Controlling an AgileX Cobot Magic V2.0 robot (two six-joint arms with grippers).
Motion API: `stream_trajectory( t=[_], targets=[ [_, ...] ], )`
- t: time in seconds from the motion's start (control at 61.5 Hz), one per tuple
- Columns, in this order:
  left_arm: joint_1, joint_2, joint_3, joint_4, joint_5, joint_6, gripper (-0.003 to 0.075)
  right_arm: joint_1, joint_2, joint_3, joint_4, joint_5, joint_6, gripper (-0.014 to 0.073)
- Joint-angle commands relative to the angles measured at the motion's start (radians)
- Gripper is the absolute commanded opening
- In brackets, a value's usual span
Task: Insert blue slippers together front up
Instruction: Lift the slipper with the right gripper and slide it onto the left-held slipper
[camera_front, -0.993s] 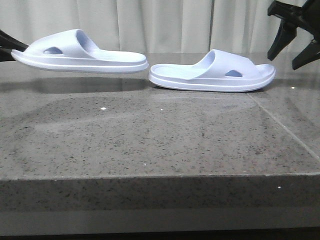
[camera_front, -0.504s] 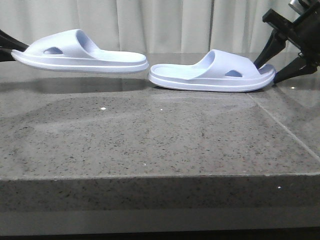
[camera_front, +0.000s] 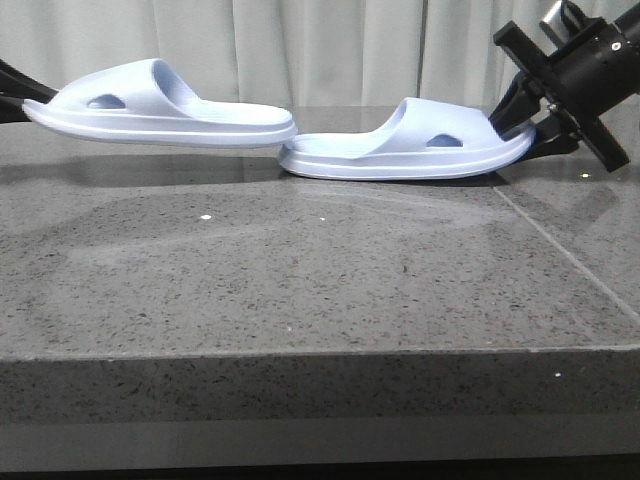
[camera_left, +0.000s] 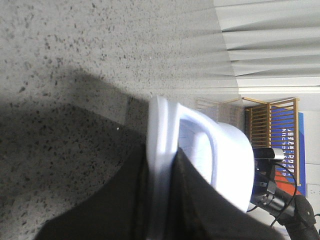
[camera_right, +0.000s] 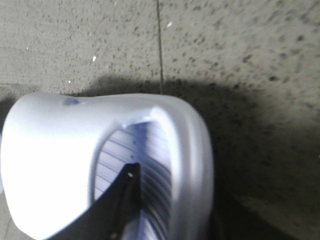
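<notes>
Two pale blue slippers show in the front view. The left slipper (camera_front: 160, 105) hangs level above the table. My left gripper (camera_front: 14, 98) at the far left edge is shut on the rim of its sole; the left wrist view shows the fingers (camera_left: 195, 190) pinching that sole edge (camera_left: 159, 145). The right slipper (camera_front: 400, 148) rests on the table on its heel, its strap end raised. My right gripper (camera_front: 528, 125) straddles that end. In the right wrist view one finger (camera_right: 127, 195) lies on the ribbed footbed under the strap (camera_right: 45, 150); the other is hidden under the sole.
The grey speckled stone table (camera_front: 300, 290) has a seam (camera_front: 560, 250) running on its right side and a front edge near the camera. Pale curtains hang behind. The heel ends of the two slippers nearly meet at mid table.
My right gripper came down and in onto the right slipper's strap end. That slipper slid left and its strap end rose. The left slipper and left gripper stayed still.
</notes>
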Motion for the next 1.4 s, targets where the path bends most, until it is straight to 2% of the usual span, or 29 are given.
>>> stream_trajectory(
  t=[0.0, 0.146, 0.163, 0.407, 0.553, 0.716, 1.041, 1.383],
  targets=[
    [0.003, -0.042, -0.021, -0.079, 0.090, -0.006, -0.0020, 0.001, -0.042, -0.023, 0.049, 0.032, -0.019, 0.0107],
    [0.003, -0.042, -0.021, -0.079, 0.090, -0.006, -0.0020, -0.016, -0.042, -0.023, 0.052, 0.043, -0.019, -0.0120],
    [0.003, -0.042, -0.021, -0.079, 0.090, -0.006, -0.0020, -0.019, -0.042, -0.023, 0.053, 0.044, -0.019, -0.0122],
    [0.003, -0.042, -0.021, -0.079, 0.090, -0.006, -0.0020, -0.129, -0.061, -0.023, 0.111, 0.102, -0.037, -0.0118],
    [0.003, -0.042, -0.021, -0.079, 0.092, -0.006, -0.0020, -0.183, -0.065, -0.023, 0.271, 0.198, -0.109, -0.0118],
    [0.003, -0.042, -0.021, -0.079, 0.096, -0.006, -0.0020, -0.194, -0.065, -0.023, 0.437, 0.263, -0.161, -0.0118],
    [-0.003, -0.042, -0.021, -0.079, 0.096, -0.006, -0.0020, -0.084, -0.058, -0.023, 0.457, 0.259, -0.162, -0.0118],
    [-0.084, -0.042, -0.021, -0.114, 0.096, -0.006, -0.0020, 0.029, 0.002, -0.023, 0.458, 0.256, -0.160, -0.0117]
  ],
)
